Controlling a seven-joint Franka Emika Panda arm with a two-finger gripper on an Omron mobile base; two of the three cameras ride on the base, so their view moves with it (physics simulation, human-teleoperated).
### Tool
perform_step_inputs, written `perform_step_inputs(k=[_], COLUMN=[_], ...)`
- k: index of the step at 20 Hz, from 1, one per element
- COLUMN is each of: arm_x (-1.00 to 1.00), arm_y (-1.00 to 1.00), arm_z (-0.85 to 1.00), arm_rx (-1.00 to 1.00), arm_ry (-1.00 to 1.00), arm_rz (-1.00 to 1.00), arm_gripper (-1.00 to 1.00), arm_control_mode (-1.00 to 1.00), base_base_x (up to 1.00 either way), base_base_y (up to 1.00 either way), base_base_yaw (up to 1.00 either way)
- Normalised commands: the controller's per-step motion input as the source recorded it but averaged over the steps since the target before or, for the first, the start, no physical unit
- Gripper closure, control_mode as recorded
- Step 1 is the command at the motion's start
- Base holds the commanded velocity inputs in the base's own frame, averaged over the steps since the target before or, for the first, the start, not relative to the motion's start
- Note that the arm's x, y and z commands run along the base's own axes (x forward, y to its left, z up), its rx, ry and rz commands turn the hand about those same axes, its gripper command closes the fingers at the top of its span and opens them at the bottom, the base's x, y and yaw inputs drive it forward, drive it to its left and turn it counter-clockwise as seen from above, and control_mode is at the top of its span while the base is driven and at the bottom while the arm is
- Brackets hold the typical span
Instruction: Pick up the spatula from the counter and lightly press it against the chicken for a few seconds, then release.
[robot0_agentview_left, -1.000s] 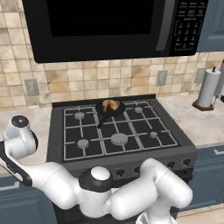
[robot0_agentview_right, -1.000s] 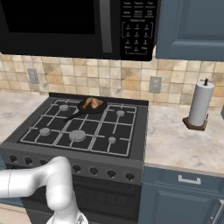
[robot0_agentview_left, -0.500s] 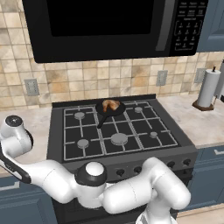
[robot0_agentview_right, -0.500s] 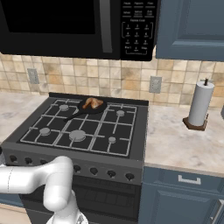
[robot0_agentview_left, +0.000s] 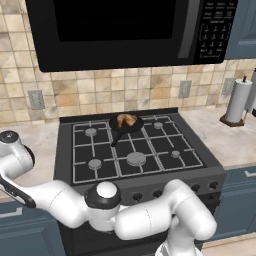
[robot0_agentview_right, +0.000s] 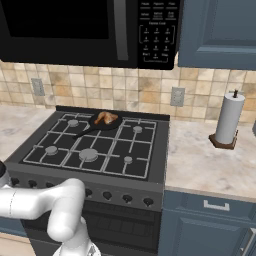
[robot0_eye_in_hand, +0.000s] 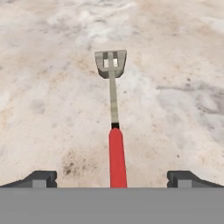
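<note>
In the hand view a spatula (robot0_eye_in_hand: 114, 122) lies flat on the marbled counter (robot0_eye_in_hand: 52, 87), its red handle toward me and its slotted metal blade pointing away. My gripper (robot0_eye_in_hand: 112, 178) hovers over the handle end, open, one dark fingertip (robot0_eye_in_hand: 40, 178) on each side and the handle centred between them. The browned chicken (robot0_agentview_left: 126, 119) sits in a small black pan (robot0_agentview_left: 125, 126) on the stove's back middle burner, also seen as chicken (robot0_agentview_right: 105, 118) in the right base view.
The black gas stove (robot0_agentview_left: 131, 151) sits under a microwave (robot0_agentview_left: 130, 30). A paper towel roll (robot0_agentview_right: 228, 121) stands on the right counter. My arm bends far to the left over the left counter (robot0_agentview_left: 40, 142).
The arm has swung a little further left along the left counter. The stove, pan and chicken have not moved.
</note>
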Motion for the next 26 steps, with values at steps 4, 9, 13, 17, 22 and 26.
perform_step_inputs(k=[4, 9, 13, 17, 22, 26], arm_x=[0.03, 0.00, 0.00, 0.00, 0.05, 0.12], arm_y=[0.00, 0.00, 0.00, 0.00, 0.00, 0.00], arm_z=[-0.12, -0.16, -0.19, -0.17, -0.14, -0.14], arm_rx=[-0.01, 0.00, 0.00, 0.00, 0.00, 0.00], arm_ry=[0.00, 0.00, 0.00, 0.00, 0.00, 0.00], arm_rz=[0.00, 0.00, 0.00, 0.00, 0.00, 0.00], arm_gripper=[-1.00, -1.00, -1.00, -1.00, -1.00, -1.00], arm_control_mode=[-1.00, -1.00, -1.00, -1.00, -1.00, -1.00], base_base_x=[0.00, 0.00, 0.00, 0.00, 0.00, 0.00], base_base_y=[0.00, 0.00, 0.00, 0.00, 0.00, 0.00], base_base_yaw=[0.00, 0.00, 0.00, 0.00, 0.00, 0.00])
